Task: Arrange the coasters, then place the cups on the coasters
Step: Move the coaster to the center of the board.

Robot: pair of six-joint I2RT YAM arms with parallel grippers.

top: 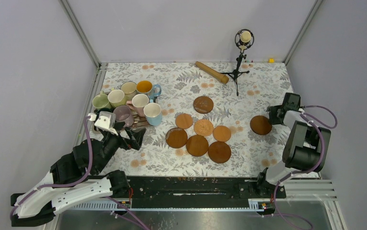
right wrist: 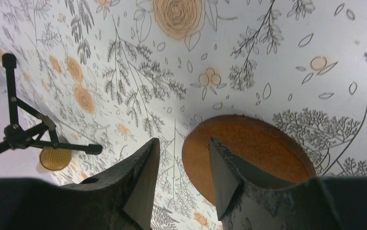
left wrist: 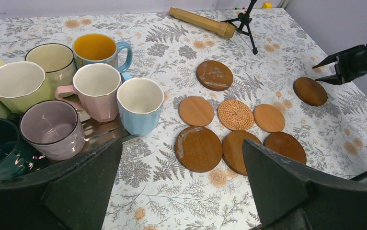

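Several brown coasters lie clustered mid-table (top: 197,145), one of them woven (left wrist: 235,114). One dark coaster (top: 260,125) lies apart at the right. My right gripper (top: 271,116) hovers low at its edge, jaws partly apart. In the right wrist view, one finger (right wrist: 224,172) is over the coaster (right wrist: 253,143) and the other is over the cloth. Nothing is gripped by the right gripper (right wrist: 183,141). Several cups (top: 129,103) stand bunched at the left, the light blue one (left wrist: 140,104) nearest the coasters. My left gripper (left wrist: 181,143) stands wide open and empty, just in front of the cups.
The cups rest partly on a dark metal tray (left wrist: 100,132). A wooden roller (top: 212,72) and a microphone on a small tripod (top: 239,57) stand at the back. A small yellow object (top: 270,60) sits in the far right corner. Grey walls close in the table.
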